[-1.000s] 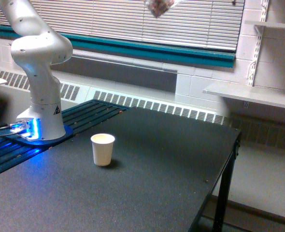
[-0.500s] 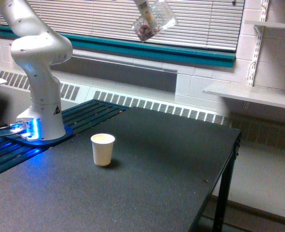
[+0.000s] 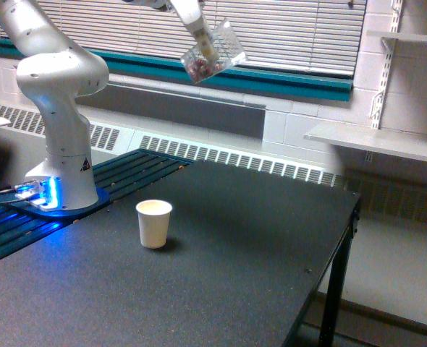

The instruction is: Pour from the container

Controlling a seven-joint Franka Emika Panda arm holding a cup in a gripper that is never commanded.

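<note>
Fingers (image 3: 208,49) hold tilted clear container (image 3: 213,54) high above table (image 3: 257,238); paper cup (image 3: 154,223) upright below.

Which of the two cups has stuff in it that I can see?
The clear plastic cup, held tilted high in the gripper, shows reddish-brown bits through its wall. The white paper cup on the table is opaque.

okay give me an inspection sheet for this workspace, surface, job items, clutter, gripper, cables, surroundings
Surface: black table, matte, no spills seen.
Job's things: clear plastic cup held tilted high in the air, reddish-brown bits inside; white paper cup upright on the table, well below it.
Clutter: nothing seen.
Grippers: gripper shut on the clear plastic cup.
Cables: cables at the blue-lit robot base.
Surroundings: window blinds, wall heater grille, wall shelf.
</note>
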